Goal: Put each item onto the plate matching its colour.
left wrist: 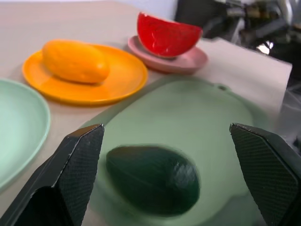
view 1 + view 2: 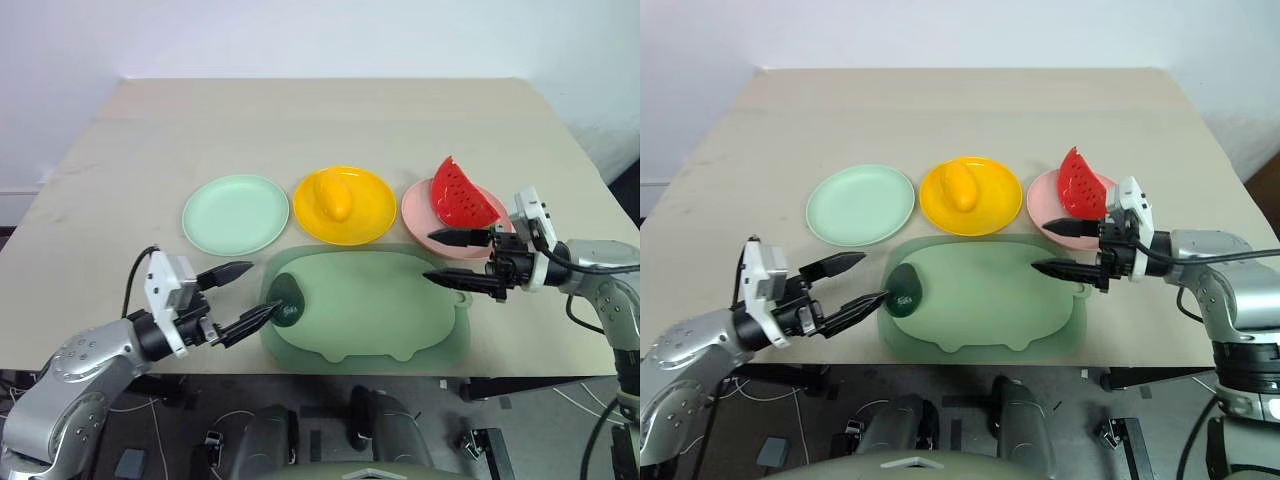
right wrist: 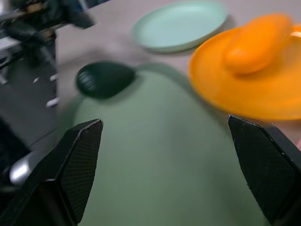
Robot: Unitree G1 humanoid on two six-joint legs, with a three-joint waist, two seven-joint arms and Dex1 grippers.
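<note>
Judging by how the things lay, two of the three sortings looked finished and one was left. The yellow mango (image 2: 333,196) rested on the yellow plate (image 2: 372,218) at the centre of the frame, and the red watermelon wedge (image 2: 461,194) sat on the pink plate (image 2: 418,212) to its right, the nearest match to red among the three plates. The pale green plate (image 2: 235,214), left of centre, held nothing.

The dark green avocado (image 2: 287,299) was the piece not yet placed. It lay on the left end of the large green pig-shaped board (image 2: 380,310), which covered the lower middle of the worktop (image 2: 300,120), just below and to the right of its plate.

The left gripper (image 2: 245,297), in the lower left of the frame, had its jaws spread wide and gripped nothing; its lower fingertip stood just beside the avocado, and whether it touched could not be told. In the left wrist view the avocado (image 1: 153,179) lay between the two fingers (image 1: 77,169), low and near. The right gripper (image 2: 450,258), at the right of the frame beside the pink plate, was likewise released and empty.

What remained, by this reading, was for the left jaws to close on the avocado and carry it to the pale green plate.
</note>
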